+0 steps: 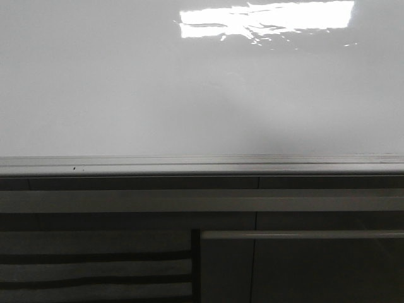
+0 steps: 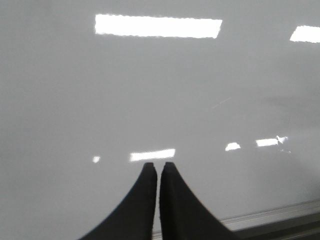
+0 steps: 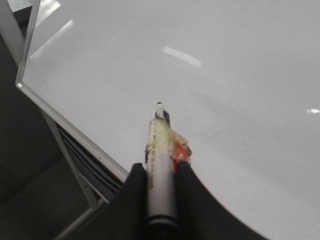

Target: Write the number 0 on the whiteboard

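The whiteboard (image 1: 126, 95) is a glossy white board with a silver frame edge (image 1: 189, 165); it fills the front view with glare near the top, and neither gripper shows there. No number 0 is visible on it in any view. In the right wrist view my right gripper (image 3: 161, 169) is shut on a white marker pen (image 3: 160, 165) with yellowish and red tape near its black tip (image 3: 160, 106), which hovers just above or at the whiteboard (image 3: 225, 75). In the left wrist view my left gripper (image 2: 159, 167) is shut on nothing, over the whiteboard (image 2: 150, 90).
Dark grey slatted panels (image 1: 95, 265) lie below the board's frame in the front view. The right wrist view shows the board's corner (image 3: 20, 85) and a metal frame bar (image 3: 65, 160) beside a dark floor area.
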